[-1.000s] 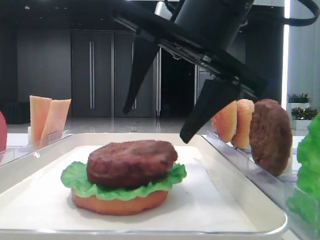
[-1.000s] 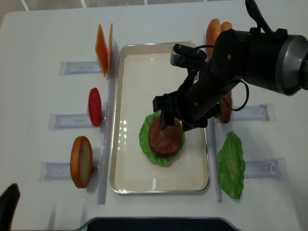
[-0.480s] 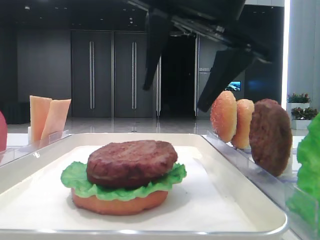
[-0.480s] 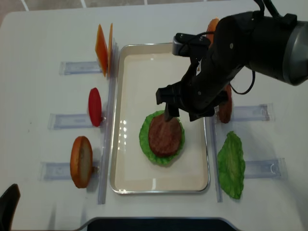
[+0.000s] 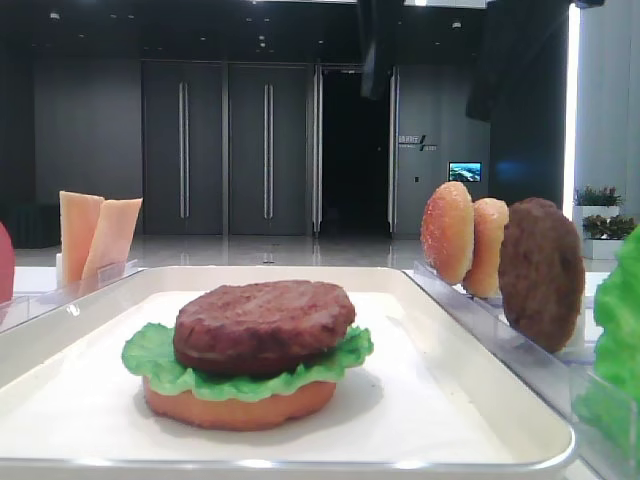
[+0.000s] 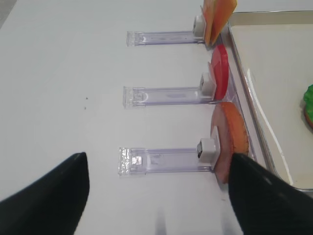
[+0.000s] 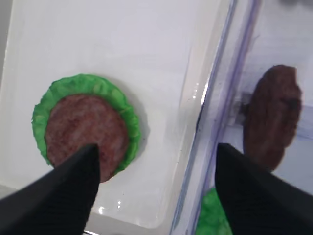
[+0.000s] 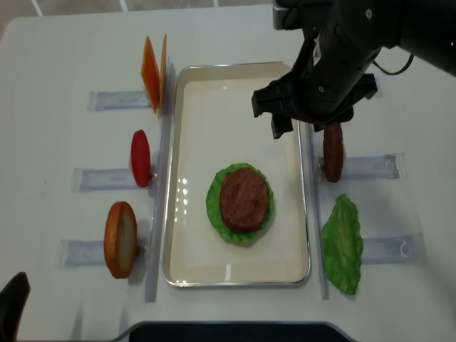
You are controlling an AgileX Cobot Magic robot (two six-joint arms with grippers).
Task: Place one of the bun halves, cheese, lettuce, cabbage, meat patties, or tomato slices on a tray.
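Note:
On the white tray (image 8: 235, 65) sits a stack: a bun half (image 5: 240, 405) at the bottom, lettuce (image 8: 214, 206) on it, and a meat patty (image 8: 244, 198) on top. My right gripper (image 8: 306, 122) hangs open and empty high over the tray's far right part, apart from the stack. In the right wrist view the right gripper (image 7: 156, 147) frames the tray's rim, with the patty (image 7: 85, 129) to the left. My left gripper (image 6: 159, 155) is open and empty over the table by a rack holding another bun half (image 6: 230, 139).
Clear racks flank the tray. On the left stand cheese (image 8: 152, 64), a tomato slice (image 8: 140, 157) and a bun half (image 8: 120, 239). On the right stand two bun halves (image 5: 447, 232), a second patty (image 8: 333, 151) and a lettuce leaf (image 8: 343, 244).
My right gripper has risen and pulled back from just over the patty toward the tray's far right, still open. The stack has stayed in place.

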